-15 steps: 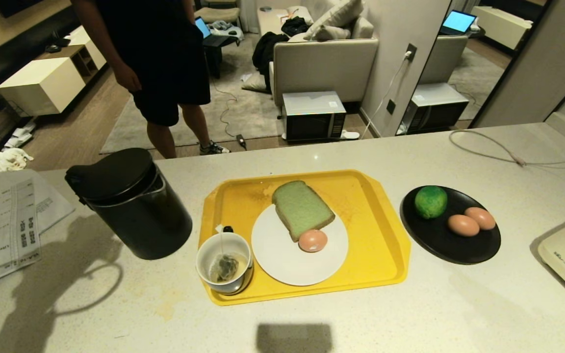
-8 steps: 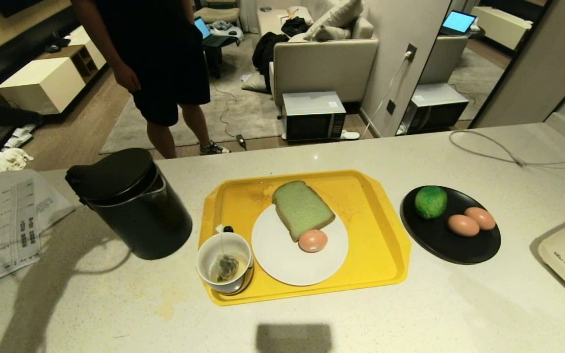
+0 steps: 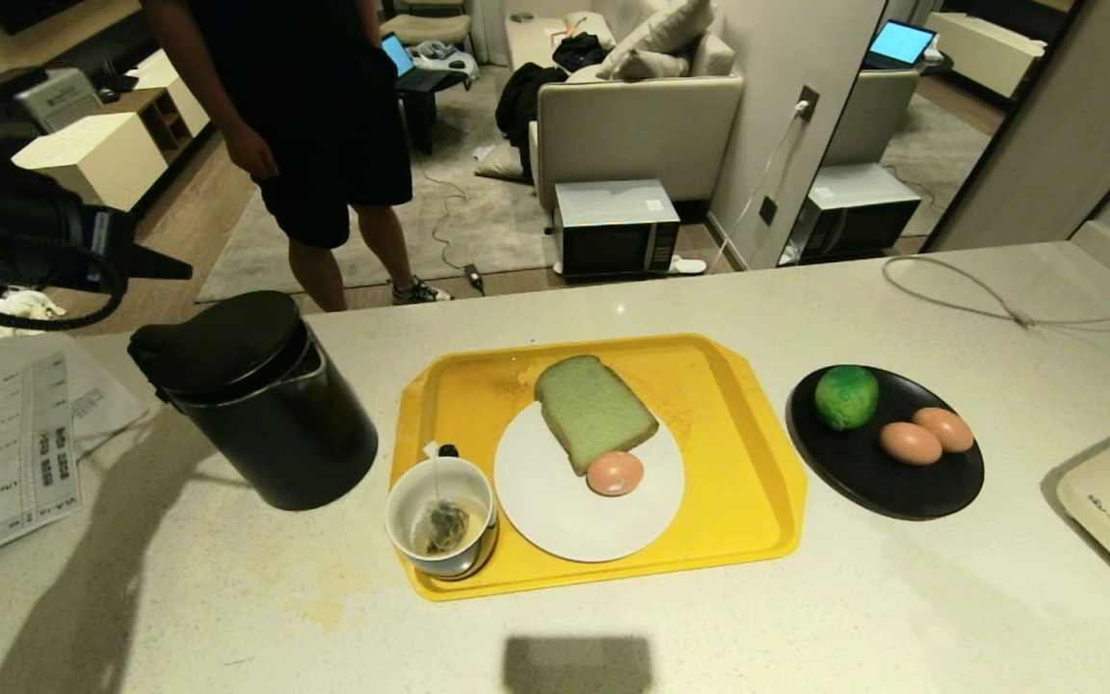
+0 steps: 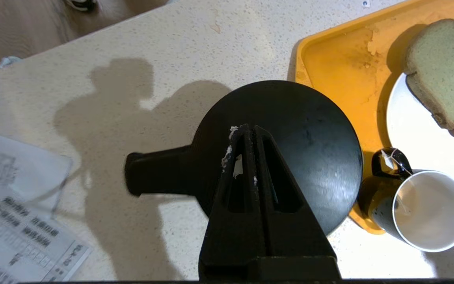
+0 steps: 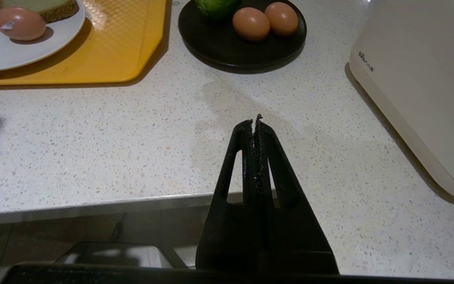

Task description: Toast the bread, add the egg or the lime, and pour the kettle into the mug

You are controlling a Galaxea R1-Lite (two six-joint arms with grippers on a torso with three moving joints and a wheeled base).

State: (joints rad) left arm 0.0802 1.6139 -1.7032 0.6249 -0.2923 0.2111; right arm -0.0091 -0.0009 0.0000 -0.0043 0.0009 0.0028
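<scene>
Bread (image 3: pixel 595 412) and egg (image 3: pixel 615 473) are lying plated; pouring is remaining. Left hand (image 4: pixel 246 132), fingers together and empty, is hovering above kettle (image 3: pixel 261 400) beside mug (image 3: pixel 441 516); right hand (image 5: pixel 255 120) is idling, fingers together

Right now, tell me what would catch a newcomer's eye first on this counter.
The bright yellow tray at the counter's middle stands out most, carrying a white plate with the green bread and an egg, and the mug at its near left corner. Left of the tray stands the black kettle, with the shut left gripper above it. To the right, a black plate holds the lime.
</scene>
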